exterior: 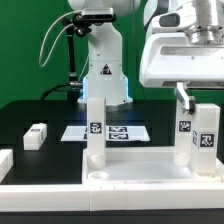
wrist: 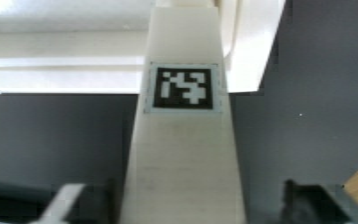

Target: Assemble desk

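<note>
gripper [exterior: 182, 97] is open, jaws spread wide around the top of the near right leg post [exterior: 184, 138]. in the wrist view the fingers [wrist: 323, 200] stand off either side of that post, with a clear gap on at least one side, so we read nothing as held. desk slab [exterior: 120, 178] lies flat at the front of the black table [exterior: 50, 150]. we count three posts upright on it: the near right one under the gripper, the far right leg post [exterior: 207, 150] just beside it away from the camera, and the left leg post [exterior: 95, 140] at the slab's end on the exterior view's left. the fourth, the loose leg post [exterior: 37, 135], lies on its side on the table, well apart from the slab toward the exterior view's left. marker board [exterior: 110, 131] sits behind the slab. our call: three of four legs placed. left to do: fetch the loose post, stand it in the free corner, seat it. we cannot tell whether the near right post is fully seated or only resting in its socket; worth checking for tilt first.
</note>
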